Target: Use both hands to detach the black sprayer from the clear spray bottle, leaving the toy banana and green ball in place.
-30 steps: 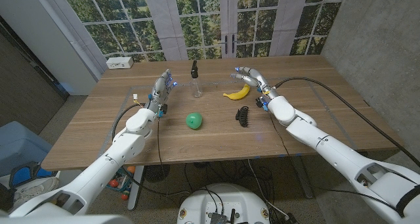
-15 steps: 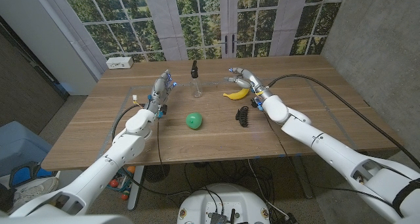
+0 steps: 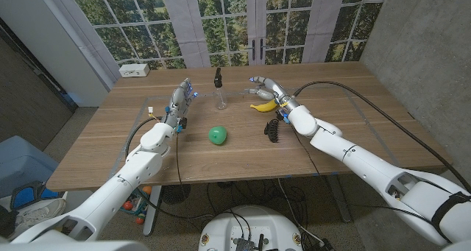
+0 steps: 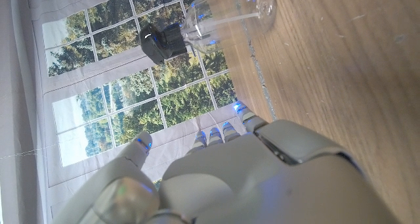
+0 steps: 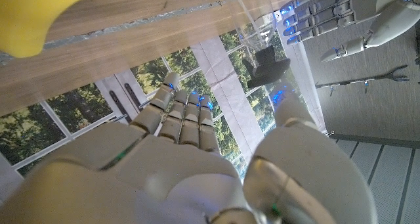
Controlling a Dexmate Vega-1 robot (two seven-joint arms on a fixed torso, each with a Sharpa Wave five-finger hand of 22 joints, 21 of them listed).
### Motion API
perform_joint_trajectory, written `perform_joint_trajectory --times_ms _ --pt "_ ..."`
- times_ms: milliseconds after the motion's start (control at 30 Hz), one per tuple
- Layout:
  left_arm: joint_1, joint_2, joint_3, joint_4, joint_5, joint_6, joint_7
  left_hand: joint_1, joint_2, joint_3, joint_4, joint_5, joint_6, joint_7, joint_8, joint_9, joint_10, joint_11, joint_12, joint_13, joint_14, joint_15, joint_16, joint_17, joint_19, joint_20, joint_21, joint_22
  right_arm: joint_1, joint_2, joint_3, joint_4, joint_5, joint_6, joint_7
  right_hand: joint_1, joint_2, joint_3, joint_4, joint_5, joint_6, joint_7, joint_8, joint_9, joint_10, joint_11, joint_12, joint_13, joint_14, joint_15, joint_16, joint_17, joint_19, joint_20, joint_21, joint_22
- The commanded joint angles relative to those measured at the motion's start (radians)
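My right hand (image 3: 269, 88) spread, empty, nearer upright clear spray bottle (image 3: 218, 98); black sprayer (image 3: 218, 77) beyond fingertips. Left hand (image 3: 179, 104) spread, opposite side.

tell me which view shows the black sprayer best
The left wrist view: the black sprayer is large and sharp on the clear spray bottle. The head view shows it small; the right wrist view shows it dark against the window.

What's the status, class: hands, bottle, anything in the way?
Both hands open, left hand and right hand flanking the bottle. Sprayer on. Banana beneath right hand.
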Motion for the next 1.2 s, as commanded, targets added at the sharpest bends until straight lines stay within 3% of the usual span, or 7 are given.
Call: perform_joint_trajectory --times_ms 33,600,1200 --pt "-0.004 -0.006 0.001 0.012 -0.002 -0.008 -0.006 0.0 0.043 0.003 -0.004 0.002 0.0 0.001 -0.002 0.002 -0.063 -0.005 -0.003 0.003 -0.03 -0.006 -0.004 0.002 0.009 -0.001 -0.001 0.001 0.05 0.039 -0.04 0.072 -0.027 0.024 0.004 -0.001 0.004 0.002 0.007 0.002 0.001 -0.005 -0.004 0.005 0.001 -0.002 0.003 0.002 0.001 -0.002 0.003 0.003 0.006 0.001 -0.003 0.001" --pt "0.001 -0.005 -0.003 0.009 -0.004 -0.016 -0.008 -0.001 0.042 0.003 -0.004 0.002 0.002 0.002 -0.004 0.002 -0.062 -0.005 -0.005 0.003 -0.028 -0.006 -0.005 0.002 0.011 -0.003 -0.003 0.001 0.1 0.083 -0.086 0.151 -0.053 0.043 0.004 0.005 0.005 -0.006 0.011 0.003 0.004 -0.011 -0.004 0.006 0.002 -0.008 0.004 0.007 0.0 -0.002 0.006 0.005 0.01 0.004 -0.016 0.002" --pt "-0.014 -0.01 0.001 0.026 -0.006 -0.016 -0.02 -0.001 0.042 0.004 -0.005 0.002 0.003 0.002 -0.006 0.002 -0.062 -0.004 -0.006 0.003 -0.028 -0.005 -0.006 0.002 0.013 -0.002 -0.005 0.001 0.167 0.15 -0.137 0.291 -0.064 0.071 -0.01 0.011 0.007 -0.012 0.012 0.005 0.005 -0.015 -0.004 0.006 0.001 -0.009 0.004 0.01 -0.003 -0.003 0.007 0.006 0.011 0.008 -0.026 0.003"
